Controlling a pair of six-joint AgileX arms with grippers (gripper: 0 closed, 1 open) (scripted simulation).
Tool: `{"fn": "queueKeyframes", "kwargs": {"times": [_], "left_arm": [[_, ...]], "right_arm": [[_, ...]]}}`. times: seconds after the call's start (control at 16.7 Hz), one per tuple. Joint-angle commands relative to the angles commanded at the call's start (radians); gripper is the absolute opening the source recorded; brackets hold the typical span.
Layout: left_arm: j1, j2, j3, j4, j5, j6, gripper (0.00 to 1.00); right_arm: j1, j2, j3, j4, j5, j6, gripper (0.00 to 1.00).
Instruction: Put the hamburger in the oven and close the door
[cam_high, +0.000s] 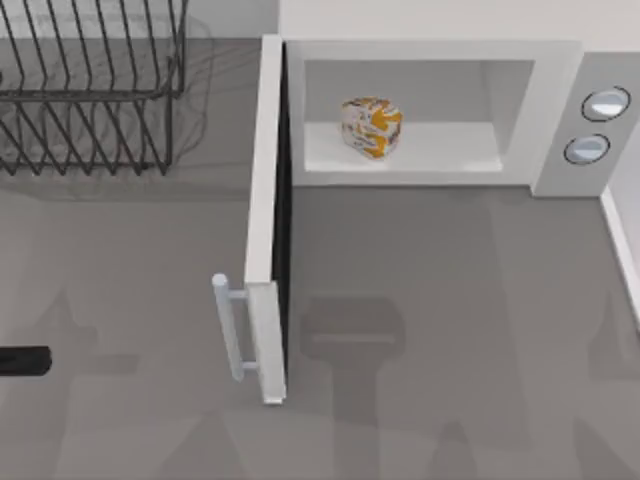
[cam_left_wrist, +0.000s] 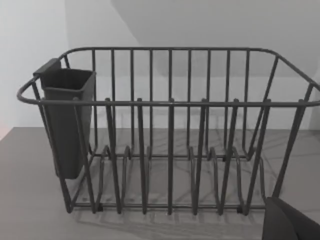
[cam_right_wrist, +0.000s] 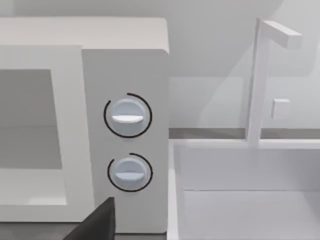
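The left pincer (cam_high: 25, 360) lay low at the tabletop's left edge as a dark tip; whether it was spread or pressed together I could not tell. That arm faced the dish rack (cam_left_wrist: 165, 130), well away from the door (cam_high: 268, 220), which stood wide open. The hamburger (cam_high: 372, 127) already sat inside the oven (cam_high: 560, 70). A push on the door's free edge could likely slip or leave it ajar.

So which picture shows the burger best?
The top view: the hamburger sits in plain sight inside the oven, whose door stands open. The left wrist view faces a dish rack; the right wrist view faces the oven's knobs.
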Motion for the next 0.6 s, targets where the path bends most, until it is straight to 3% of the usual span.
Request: {"fn": "queueKeyframes", "kwargs": {"times": [0.3,0.6], "left_arm": [[-0.068,0.112,0.102,-0.089,-0.041,-0.057,0.0],[-0.232,0.464,0.371,-0.309,-0.139,-0.196,0.0]], "right_arm": [[0.0,0.0,0.0,0.0,0.0,0.0,1.0],[0.0,0.0,0.0,0.0,0.0,0.0,1.0]]}}
